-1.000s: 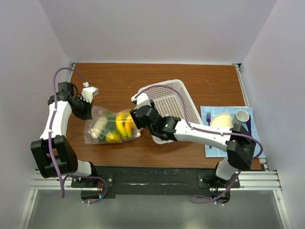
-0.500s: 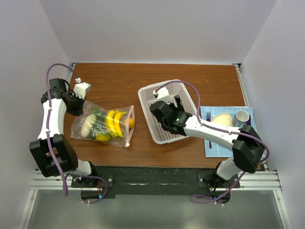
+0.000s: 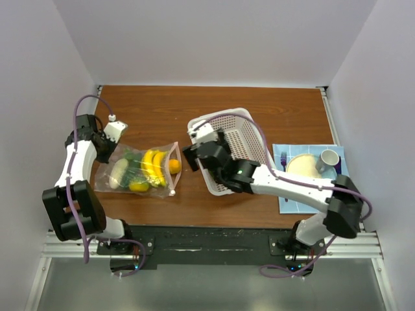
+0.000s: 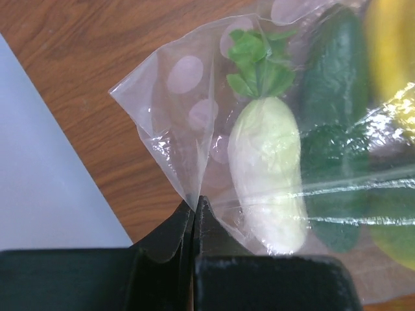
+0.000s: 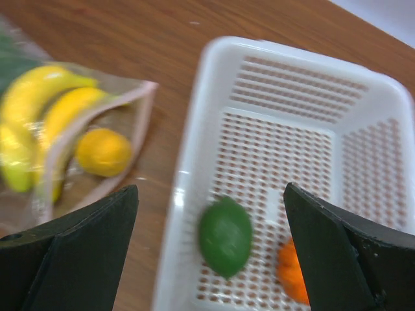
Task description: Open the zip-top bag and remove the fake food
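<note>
Progress looks partial: your left gripper (image 4: pixel 194 210) pinches a corner of the zip-top bag (image 3: pixel 139 172), lying open-mouthed on the table (image 3: pixel 259 103) beside the basket (image 3: pixel 249 123); your right gripper (image 5: pixel 211 194) hangs spread over that basket. Two fake food pieces (image 5: pixel 225 236) sit in the basket, bananas (image 3: pixel 153 165) and others wait bagged

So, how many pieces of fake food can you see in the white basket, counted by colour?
green piece: 1
orange piece: 1
Total in view in the white basket: 2
</note>
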Controlling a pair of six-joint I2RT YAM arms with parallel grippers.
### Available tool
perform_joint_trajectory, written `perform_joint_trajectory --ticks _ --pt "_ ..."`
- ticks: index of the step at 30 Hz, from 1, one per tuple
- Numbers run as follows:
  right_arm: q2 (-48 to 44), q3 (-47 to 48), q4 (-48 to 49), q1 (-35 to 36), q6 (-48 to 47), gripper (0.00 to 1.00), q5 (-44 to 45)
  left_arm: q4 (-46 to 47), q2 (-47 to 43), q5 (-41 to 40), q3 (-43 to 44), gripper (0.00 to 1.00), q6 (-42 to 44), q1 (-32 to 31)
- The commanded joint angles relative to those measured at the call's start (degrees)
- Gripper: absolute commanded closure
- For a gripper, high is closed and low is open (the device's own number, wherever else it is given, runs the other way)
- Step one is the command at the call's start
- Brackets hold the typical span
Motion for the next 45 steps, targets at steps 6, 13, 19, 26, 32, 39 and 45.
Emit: perform_joint_trajectory --ticks 6,13,19,26,32,39,45 --pt "16.8 7.2 6.3 1.8 -5.4 0.11 -11.6 11.3 5.2 -5.8 -3.7 1.00 1.6 -1.7" --pt "25.8 14.0 6.5 0.7 -6.7 0.09 -14.5 14.0 8.3 -6.3 -3.9 1.00 1.9 -3.7" --pt "29.4 16.7 7.4 -1.2 -6.2 0.01 -20.3 14.8 9.8 -6.3 -4.1 1.00 2.4 -4.0" --pt "34.4 19.6 7.4 -1.4 -4.6 0.01 -25.4 14.6 11.1 -7.7 -2.4 1.00 2.0 -4.6" --pt "35.9 19.2 7.4 -1.4 -2.0 0.06 -28.6 13.4 10.6 -7.8 -1.4 1.00 0.4 -6.4" --pt "30.8 11.5 11.5 -1.5 -1.0 0.37 -27.6 10.1 8.0 -7.0 0.6 1.00 -1.1 -7.6" --pt "25.1 7.1 12.0 -1.4 -0.9 0.53 -25.1 10.4 5.5 -8.6 -0.8 1.00 0.0 -7.6"
